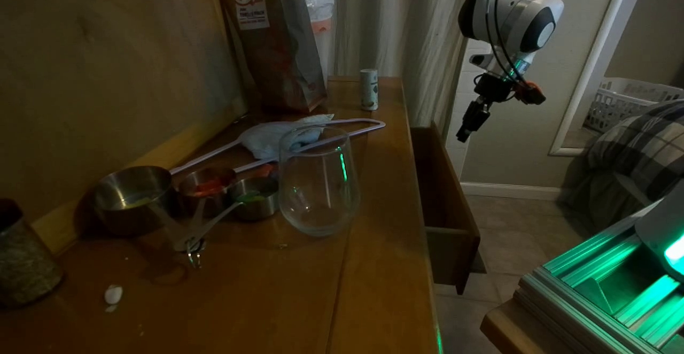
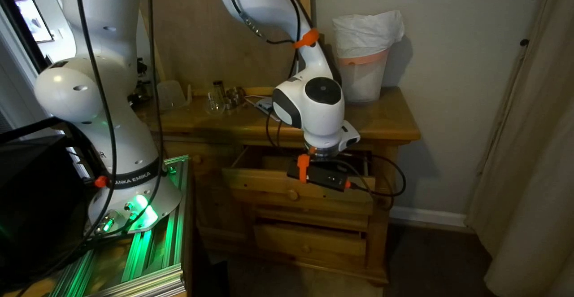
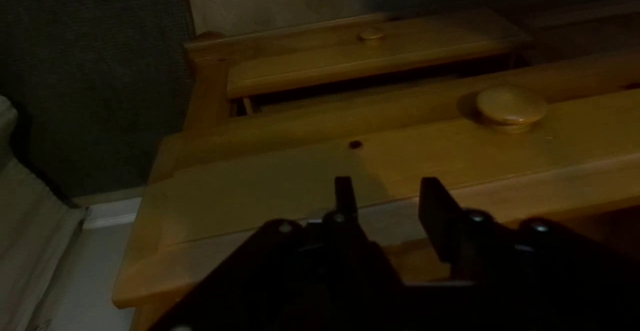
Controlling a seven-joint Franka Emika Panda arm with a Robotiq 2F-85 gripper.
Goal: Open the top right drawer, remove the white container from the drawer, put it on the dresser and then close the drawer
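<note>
In an exterior view I see the white container (image 1: 369, 90), a small pale cylinder with dark marks on its side, standing upright toward the far end of the dresser (image 1: 387, 268), near a brown paper bag (image 1: 278, 49). Closer, a large metal cup (image 1: 131, 217) has something yellow-green in it, a middle cup (image 1: 216, 203) something red, a small cup (image 1: 258, 211) something green. A clear glass (image 1: 319, 188) stands just beside the small cup. The top right drawer (image 1: 451, 193) is pulled out; the gripper (image 1: 464, 135) hangs apart from it.

In an exterior view, a bin (image 2: 364, 80) with a white liner (image 2: 367, 32) stands on the dresser, and the arm (image 2: 320, 99) covers part of the drawer; I can't make out what lies inside. A lower drawer (image 2: 309, 243) is out too.

In the wrist view the fingers (image 3: 345, 198) stand apart, with the drawer's front and its round knob (image 3: 511, 105) beyond.
</note>
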